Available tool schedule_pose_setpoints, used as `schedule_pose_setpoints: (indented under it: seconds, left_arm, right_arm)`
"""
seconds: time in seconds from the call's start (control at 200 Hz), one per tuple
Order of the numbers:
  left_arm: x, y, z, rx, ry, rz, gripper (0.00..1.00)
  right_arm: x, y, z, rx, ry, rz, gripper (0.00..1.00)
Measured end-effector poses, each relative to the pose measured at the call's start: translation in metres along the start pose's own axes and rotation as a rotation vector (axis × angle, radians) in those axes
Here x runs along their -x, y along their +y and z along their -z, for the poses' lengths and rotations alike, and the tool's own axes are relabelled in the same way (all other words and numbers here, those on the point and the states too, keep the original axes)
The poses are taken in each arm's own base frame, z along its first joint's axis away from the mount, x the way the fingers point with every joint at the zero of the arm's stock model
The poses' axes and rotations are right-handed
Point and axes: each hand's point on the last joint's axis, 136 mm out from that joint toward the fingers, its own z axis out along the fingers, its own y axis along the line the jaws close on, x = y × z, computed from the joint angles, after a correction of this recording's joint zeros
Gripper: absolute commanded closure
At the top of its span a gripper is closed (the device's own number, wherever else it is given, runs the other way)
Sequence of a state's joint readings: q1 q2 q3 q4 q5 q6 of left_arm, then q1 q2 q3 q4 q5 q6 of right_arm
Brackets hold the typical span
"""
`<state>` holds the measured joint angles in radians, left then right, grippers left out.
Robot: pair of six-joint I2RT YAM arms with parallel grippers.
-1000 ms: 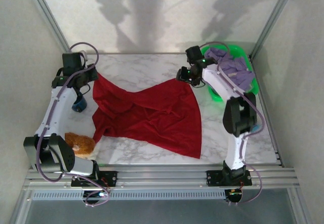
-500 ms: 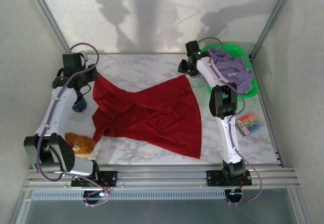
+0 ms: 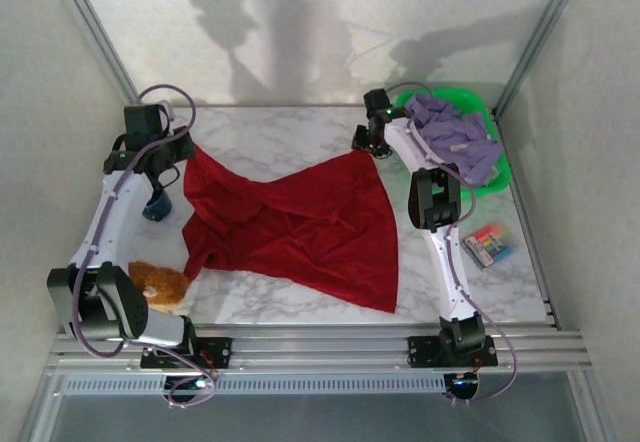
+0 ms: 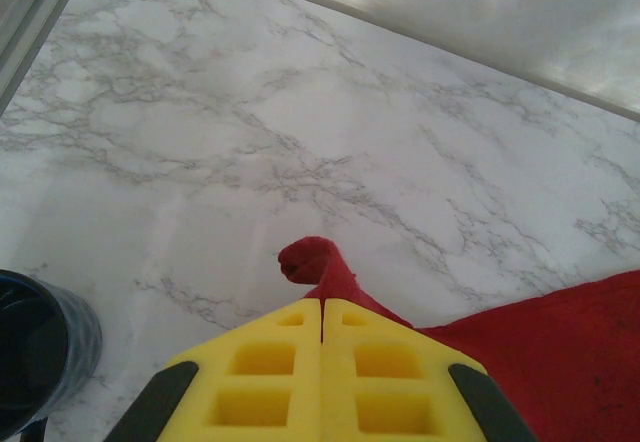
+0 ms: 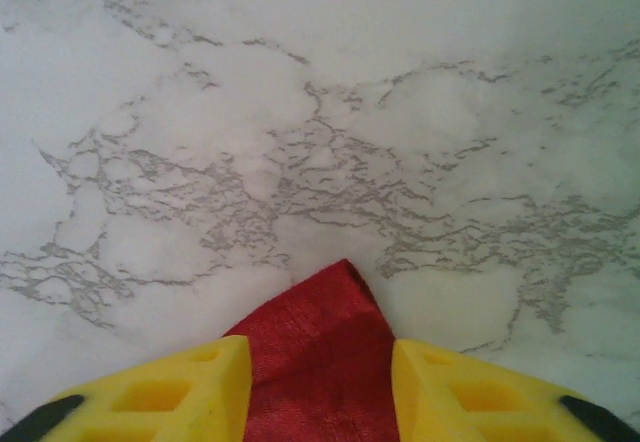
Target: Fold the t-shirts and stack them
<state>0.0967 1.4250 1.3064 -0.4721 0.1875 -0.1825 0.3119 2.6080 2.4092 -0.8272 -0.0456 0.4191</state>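
The deep red t-shirt [image 3: 300, 222] lies spread and wrinkled across the middle of the marble table. My left gripper [image 3: 183, 150] is shut on its back left corner; in the left wrist view the yellow fingers [image 4: 322, 307] are pressed together with a red tip [image 4: 312, 260] poking out in front. My right gripper [image 3: 368, 150] stands open over the shirt's back right corner, the red point [image 5: 330, 302] lying on the table between the spread yellow fingers [image 5: 320, 362]. The lavender t-shirt [image 3: 455, 137] lies heaped in the green basket [image 3: 500, 177].
A fuzzy orange-brown lump [image 3: 158, 282] sits at the front left by the left arm. A dark blue cup [image 3: 155, 205] stands left of the shirt, also showing as a cup [image 4: 40, 357] in the left wrist view. A small coloured box [image 3: 485, 245] lies at the right.
The right arm's elbow has swung in from the right, uncovering the coloured box, and its gripper has edged toward the back. The left arm and red shirt have stayed put.
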Motion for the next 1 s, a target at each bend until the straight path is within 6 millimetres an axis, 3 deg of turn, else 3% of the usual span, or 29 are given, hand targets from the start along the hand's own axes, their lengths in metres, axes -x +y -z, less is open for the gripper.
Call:
schedule_pose_setpoints:
  seconds: [0.225,0.626,0.841,1.001]
  left_arm:
    - [0.0,0.001,0.0,0.003,0.0,0.003,1.0]
    - [-0.003,0.003,-0.005,0.007,0.014,0.003,1.0]
    - [-0.003,0.003,-0.005,0.007,0.014,0.003,1.0]
    - [0.003,0.002,-0.003,0.005,0.002,-0.005,1.0]
  right_arm:
    - [-0.001,-0.001,-0.007,0.001,0.006,0.004,0.64]
    - [-0.001,-0.003,-0.009,-0.023,-0.002,-0.002,1.0]
    - [-0.001,0.001,-0.009,-0.017,-0.016,0.0,1.0]
    - [0.001,0.006,0.005,-0.01,-0.026,0.005,1.0]
